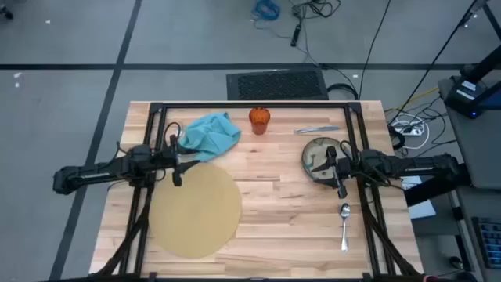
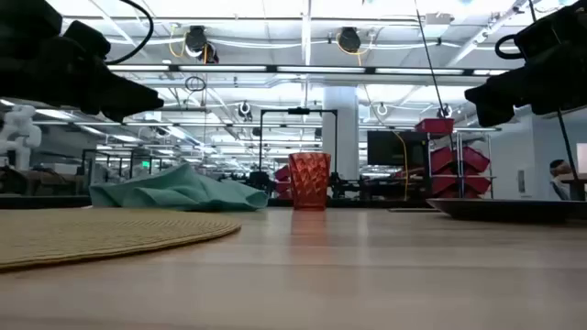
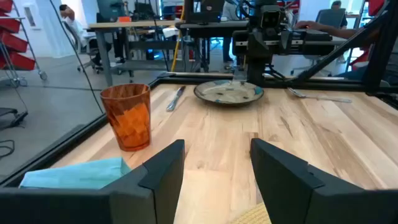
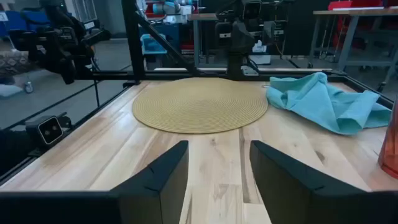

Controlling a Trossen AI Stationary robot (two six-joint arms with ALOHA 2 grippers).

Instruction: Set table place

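Tabletop scattered: dish lies just under the spread, empty right gripper, mat across by the spread, empty left gripper.

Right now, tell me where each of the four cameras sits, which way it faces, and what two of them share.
High view: overhead, straight down on the table; both arms, left end effector, right end effector.
Low view: at tabletop height, level across to the room; arms overhead.
Left wrist view: faces across, over its open fingers, to the dish.
Right wrist view: faces across, over its open fingers, to the mat.
Shared: the low and left wrist views both show the orange cup.
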